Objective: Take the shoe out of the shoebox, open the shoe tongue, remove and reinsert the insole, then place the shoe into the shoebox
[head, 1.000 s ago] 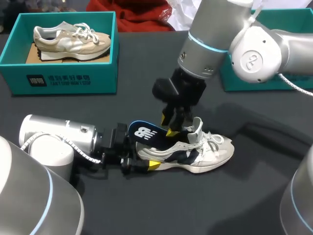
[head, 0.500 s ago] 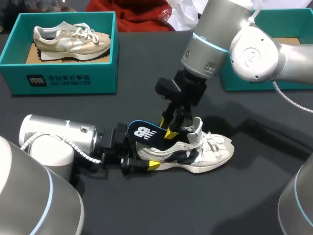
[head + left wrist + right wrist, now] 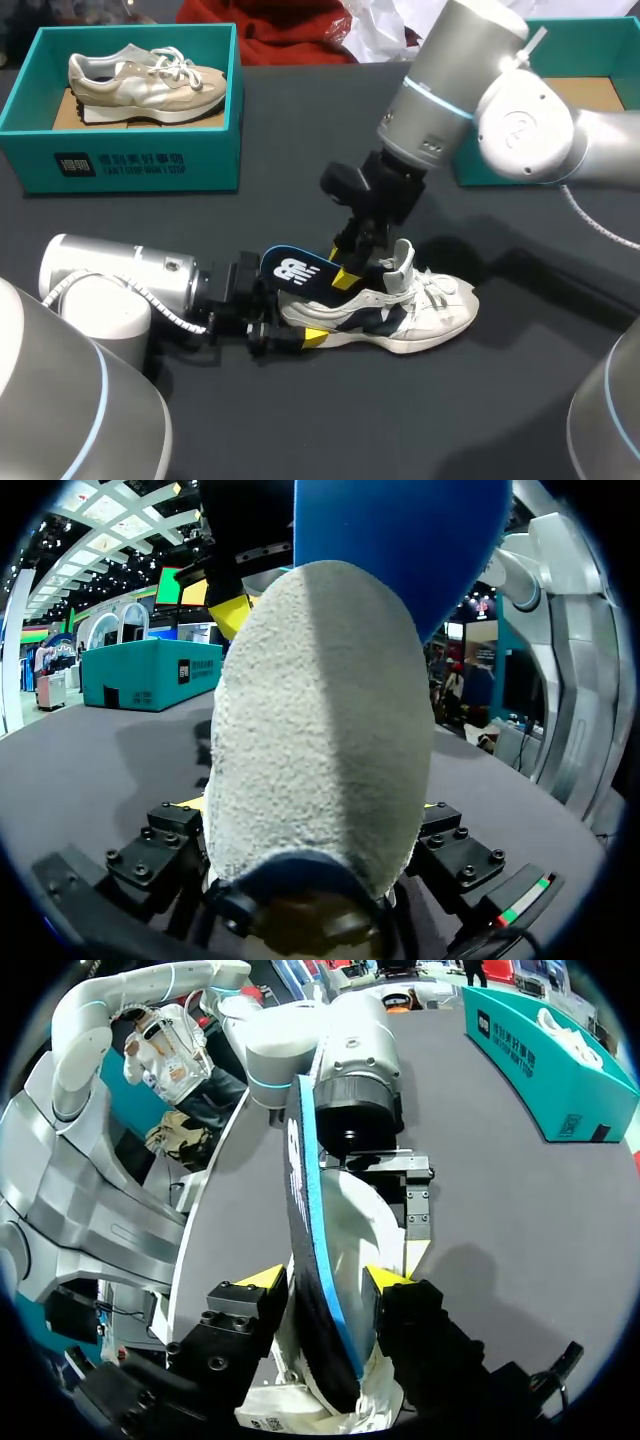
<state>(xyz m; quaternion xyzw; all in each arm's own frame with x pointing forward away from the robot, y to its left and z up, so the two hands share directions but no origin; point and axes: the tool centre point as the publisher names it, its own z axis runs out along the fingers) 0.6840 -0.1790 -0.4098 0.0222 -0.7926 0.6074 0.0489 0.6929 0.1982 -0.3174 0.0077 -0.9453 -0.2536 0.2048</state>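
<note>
A white and navy shoe (image 3: 415, 310) stands on its sole mid-table, toe to the right and tongue (image 3: 402, 262) raised. A blue insole (image 3: 295, 271) sticks up out of its heel end. My left gripper (image 3: 288, 328) lies low on the table with the shoe's heel (image 3: 320, 730) between its fingers, which touch both sides. From above, my right gripper (image 3: 350, 268) is shut on the insole just over the shoe's opening. In the right wrist view the insole (image 3: 305, 1220) stands edge-on between that gripper's (image 3: 325, 1280) yellow fingertips (image 3: 262, 1278).
A teal shoebox (image 3: 130, 160) at the back left holds a beige shoe (image 3: 145, 78). A second teal shoebox (image 3: 600, 40) stands at the back right, partly hidden behind my right arm. Bare dark tabletop (image 3: 420, 420) lies in front of the shoe.
My right arm's wrist has leaned a little to the right while its gripper stays at the insole. The shoe, the insole and my left arm have hardly moved.
</note>
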